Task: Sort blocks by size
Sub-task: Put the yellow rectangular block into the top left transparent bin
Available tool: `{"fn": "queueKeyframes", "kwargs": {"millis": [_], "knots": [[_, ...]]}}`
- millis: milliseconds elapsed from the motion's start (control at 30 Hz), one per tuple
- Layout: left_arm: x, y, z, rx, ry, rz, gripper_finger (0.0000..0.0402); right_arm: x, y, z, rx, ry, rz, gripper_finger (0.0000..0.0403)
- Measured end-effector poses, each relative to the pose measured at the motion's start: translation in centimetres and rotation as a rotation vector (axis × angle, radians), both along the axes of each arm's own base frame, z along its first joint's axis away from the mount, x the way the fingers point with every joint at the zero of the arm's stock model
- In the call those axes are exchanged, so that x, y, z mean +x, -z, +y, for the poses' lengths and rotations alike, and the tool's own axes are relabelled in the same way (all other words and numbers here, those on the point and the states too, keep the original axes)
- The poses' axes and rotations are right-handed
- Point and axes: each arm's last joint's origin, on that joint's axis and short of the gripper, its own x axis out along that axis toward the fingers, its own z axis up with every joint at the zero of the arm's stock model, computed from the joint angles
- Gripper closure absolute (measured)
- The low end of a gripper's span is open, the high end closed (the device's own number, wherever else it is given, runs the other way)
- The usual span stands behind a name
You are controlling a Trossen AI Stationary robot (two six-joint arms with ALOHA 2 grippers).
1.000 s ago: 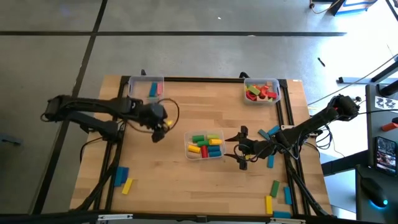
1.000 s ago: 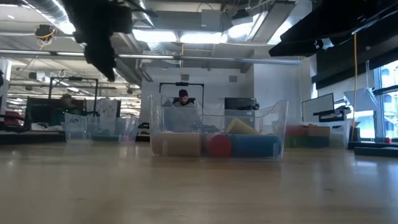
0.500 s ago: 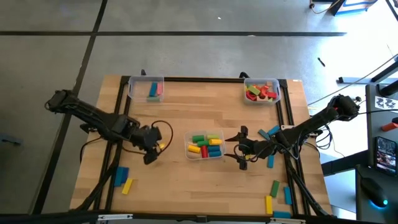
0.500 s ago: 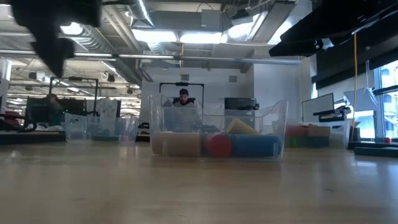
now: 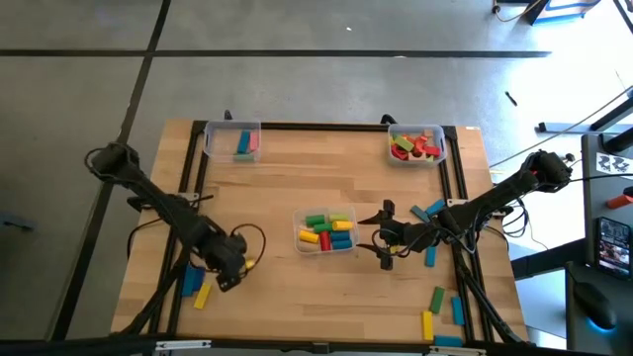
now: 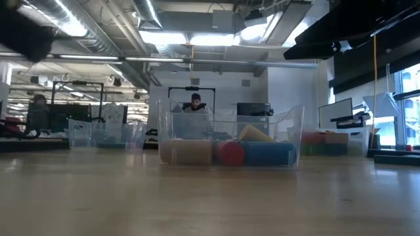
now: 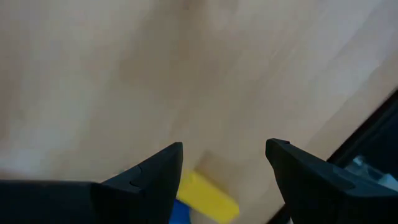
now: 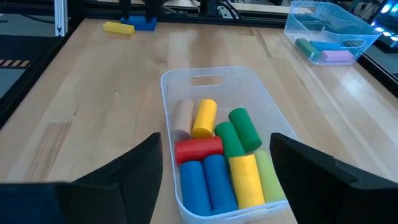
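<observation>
Hovering near the table's front-left corner, my left gripper hangs with fingers apart and empty just beside a yellow bar and a blue block. My right gripper waits, fingers spread, beside the center bin of short cylinders in red, yellow, green and blue. More blocks lie loose at the front right; two far bins hold others.
</observation>
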Motion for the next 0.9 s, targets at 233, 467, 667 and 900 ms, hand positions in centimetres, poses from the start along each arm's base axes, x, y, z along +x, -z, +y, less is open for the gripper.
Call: {"fn": "queueKeyframes", "kwargs": {"millis": [233,467,667,900], "knots": [[-0.3,2.8,-2.9,-0.145,-0.084,0.322,0.0165,0.0,0.0,0.0,-0.005,-0.002,0.001,0.0118],[-0.5,4.0,-4.4,-0.175,-0.129,0.395,0.0165,0.0,0.0,0.0,-0.041,-0.017,0.004,0.0118],[-0.9,4.7,-4.9,-0.138,-0.112,0.418,0.0165,0.0,0.0,-0.1,-0.072,0.006,-0.001,0.0118],[-0.7,5.2,-5.0,-0.098,-0.038,0.359,0.0165,0.0,0.0,-0.1,-0.075,0.013,-0.002,0.0118]]}}
